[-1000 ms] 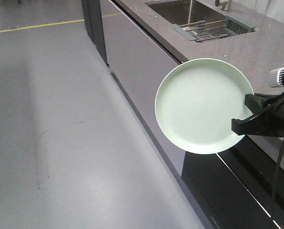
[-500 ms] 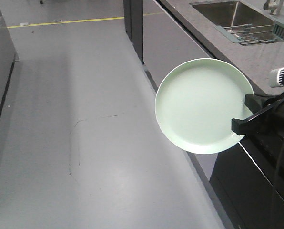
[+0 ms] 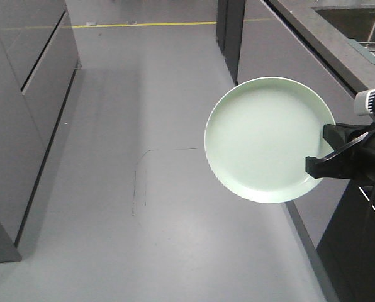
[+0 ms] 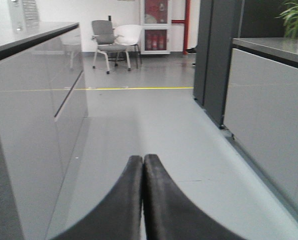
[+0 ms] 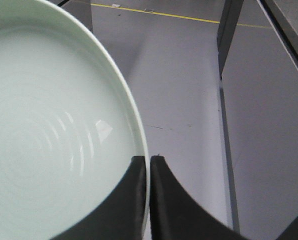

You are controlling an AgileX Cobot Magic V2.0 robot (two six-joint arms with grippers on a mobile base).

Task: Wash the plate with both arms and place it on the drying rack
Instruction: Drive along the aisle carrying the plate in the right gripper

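The pale mint-green plate (image 3: 263, 138) hangs in the air over the grey floor, its face tilted toward the front camera. My right gripper (image 3: 318, 150) is shut on the plate's right rim. In the right wrist view the plate (image 5: 49, 140) fills the left side, with its rim pinched between the black fingers (image 5: 161, 200) of the right gripper (image 5: 149, 159). My left gripper (image 4: 143, 158) is shut with nothing in it and points down the aisle; the front view does not show it. Only a corner of the drying rack (image 3: 371, 53) shows, at the top right over the sink (image 3: 357, 19).
A dark counter (image 3: 313, 38) with grey cabinet fronts runs along the right. Grey cabinets (image 3: 24, 113) line the left. A yellow floor line (image 3: 143, 24) crosses the far end. Two chairs (image 4: 114, 42) and a tall dark cabinet (image 4: 214, 55) stand farther down the aisle.
The whole view has swung left. The counter, sink and rack slid to the right edge and the left cabinets came into view. The plate stays in the right gripper, unmoved in the frame.
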